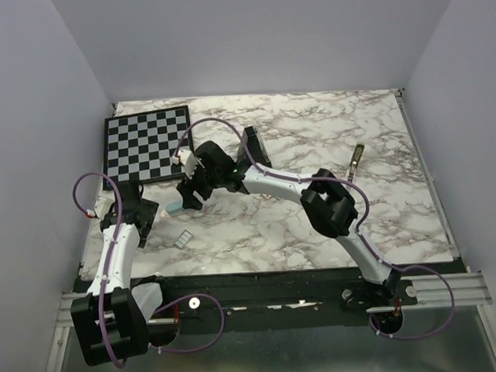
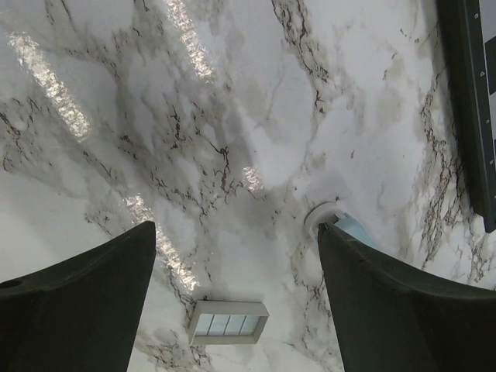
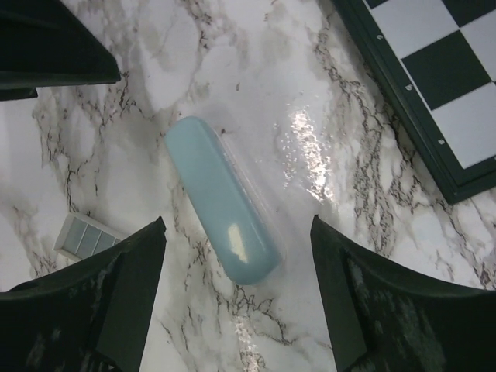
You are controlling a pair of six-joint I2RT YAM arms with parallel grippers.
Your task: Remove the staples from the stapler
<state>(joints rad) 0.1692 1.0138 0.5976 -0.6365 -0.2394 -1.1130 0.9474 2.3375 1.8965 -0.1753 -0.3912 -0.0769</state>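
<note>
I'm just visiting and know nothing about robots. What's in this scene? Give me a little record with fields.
stapler: light blue bar, flat on the marble table, not gripped
staples: small ridged strip on the table, apart from the stapler
right gripper: open, fingers either side of the stapler's end
left gripper: open, empty, staples in its view
chessboard: table's far left corner

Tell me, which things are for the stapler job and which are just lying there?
For the job:
the light blue stapler
the little strip of staples, lying loose on the table

Just lying about:
the chessboard
the slim metal bar far off on the right
</note>
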